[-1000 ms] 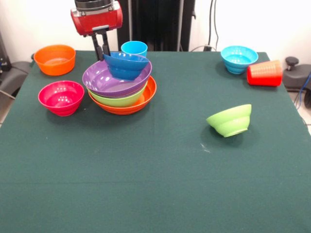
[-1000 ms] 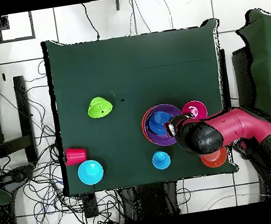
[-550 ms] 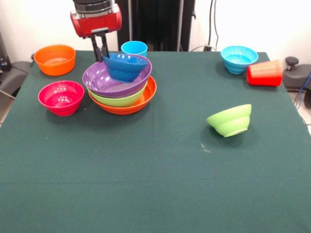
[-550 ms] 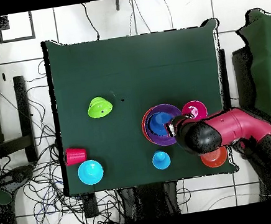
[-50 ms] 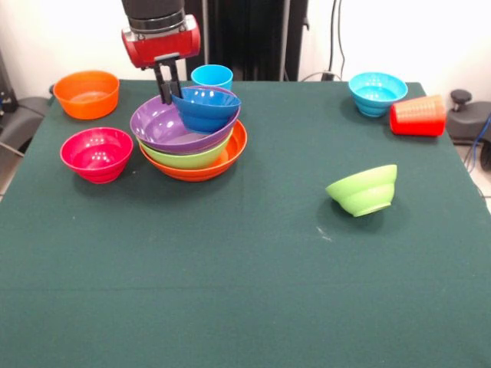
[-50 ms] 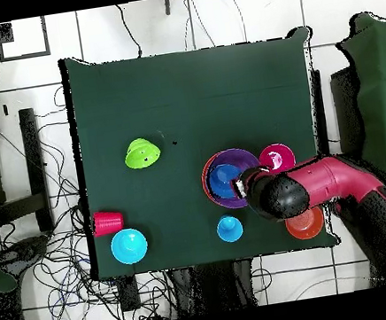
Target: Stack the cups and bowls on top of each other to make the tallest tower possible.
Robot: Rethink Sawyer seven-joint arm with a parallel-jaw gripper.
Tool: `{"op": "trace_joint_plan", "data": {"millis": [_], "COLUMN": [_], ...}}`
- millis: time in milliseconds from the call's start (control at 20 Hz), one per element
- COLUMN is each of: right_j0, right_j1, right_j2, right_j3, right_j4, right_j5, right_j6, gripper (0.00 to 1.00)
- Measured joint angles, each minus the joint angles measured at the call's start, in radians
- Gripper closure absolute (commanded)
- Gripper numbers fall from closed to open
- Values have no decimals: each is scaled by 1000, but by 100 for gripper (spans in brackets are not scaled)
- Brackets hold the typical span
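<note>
Green cloth covers the bench (image 5: 253,291). Nearest in the front view lies the small lime green bowl (image 5: 363,189), tipped on its side, well apart from everything else; overhead it shows at (image 6: 141,153).

Next back, at left, the magenta-red bowl (image 5: 97,153) stands upright just beside the tower (image 5: 192,142). The tower is 4 bowls: a large orange bowl (image 5: 230,153) at the base, a large lime green bowl (image 5: 192,159) nested in it, a large purple bowl (image 5: 157,125) in that, and a dark blue bowl (image 5: 205,107) sitting tilted toward the purple bowl's far right rim.

The gripper (image 5: 169,84) comes down from above, its 2 dark fingers (image 5: 163,83) nearly together and pinching the dark blue bowl's left rim. Overhead, the arm covers part of the tower (image 6: 226,180).

Farther back: the small orange bowl (image 5: 87,93) at the far left corner, the light blue cup (image 5: 212,76) upright behind the tower, the light blue bowl (image 5: 377,93) at far right, and the red cup (image 5: 417,116) on its side beside it.
</note>
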Motion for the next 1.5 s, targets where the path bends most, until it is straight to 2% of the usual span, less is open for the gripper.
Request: {"op": "trace_joint_plan", "data": {"millis": [900, 1250, 1500], "right_j0": [5, 29, 52], "right_j1": [1, 0, 0], "right_j2": [-33, -43, -67], "right_j3": [-1, -1, -3], "right_j4": [0, -2, -31], "right_j5": [-1, -17, -42], "right_j6": [0, 0, 0], "gripper": [100, 100, 100]}}
